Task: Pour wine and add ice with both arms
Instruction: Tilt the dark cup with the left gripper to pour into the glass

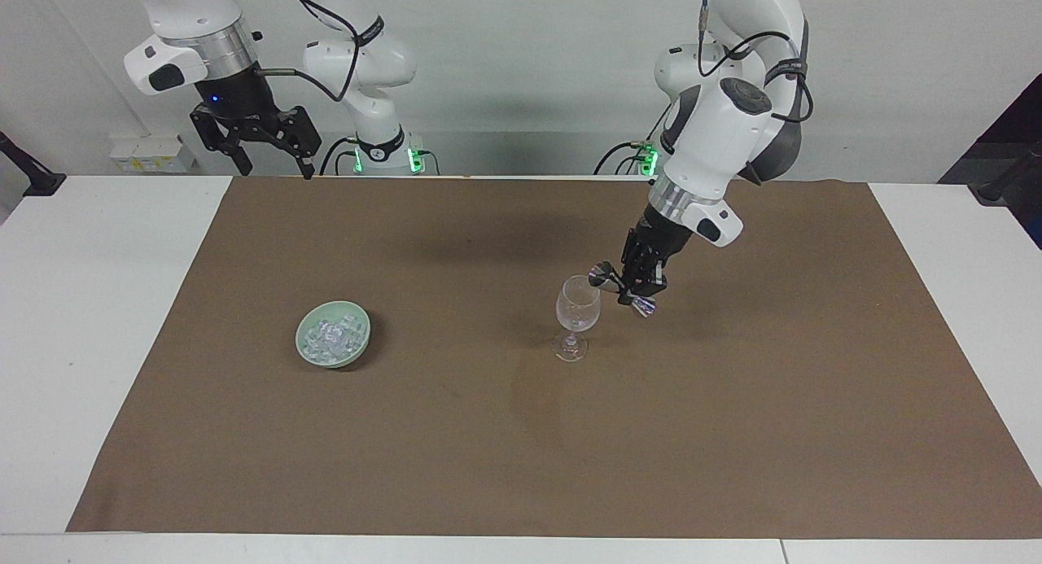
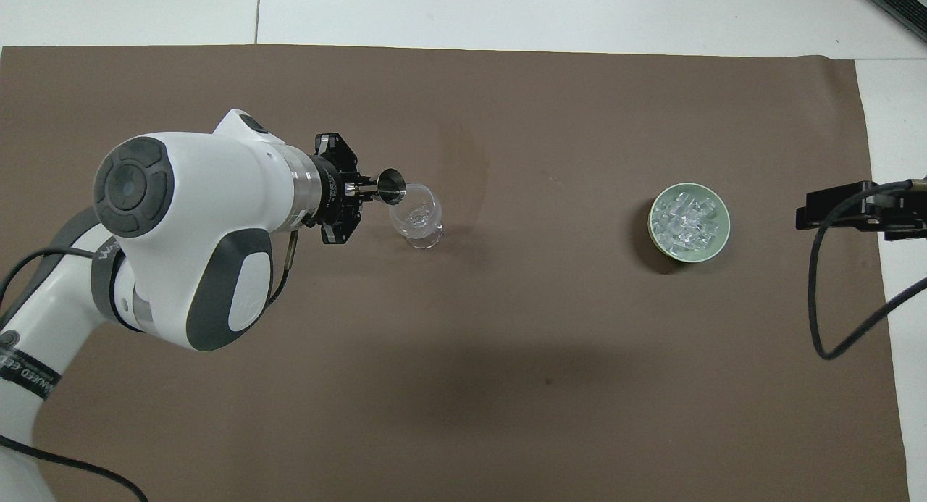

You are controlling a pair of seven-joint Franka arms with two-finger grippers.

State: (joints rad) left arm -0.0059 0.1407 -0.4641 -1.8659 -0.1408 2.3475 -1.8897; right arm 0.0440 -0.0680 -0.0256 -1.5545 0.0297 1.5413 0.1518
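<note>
1. Wine glass [image 1: 577,313] stands upright on the brown mat [image 1: 521,466], mid-table, toward the left arm's end; bowl looks clear, no dark liquid seen in it.
2. Left gripper [image 1: 633,290] clamped on a small metal jigger [image 1: 603,276], tipped sideways with its mouth at the glass rim. Whether they touch, cannot tell. No stream visible.
3. Step in hand, as I judge it: the pour.
4. Ice [image 1: 333,338] heaped in the pale green bowl [image 1: 308,356], about level with the glass, well apart from it toward the right arm's end. Untouched by the look of it.
5. Right gripper [image 1: 270,151] waits high over the mat's side edge, past the bowl, fingers apart, empty.
6. Next calls for: jigger lifted clear without knocking the rim, then the right arm down to the bowl for a cube.
</note>
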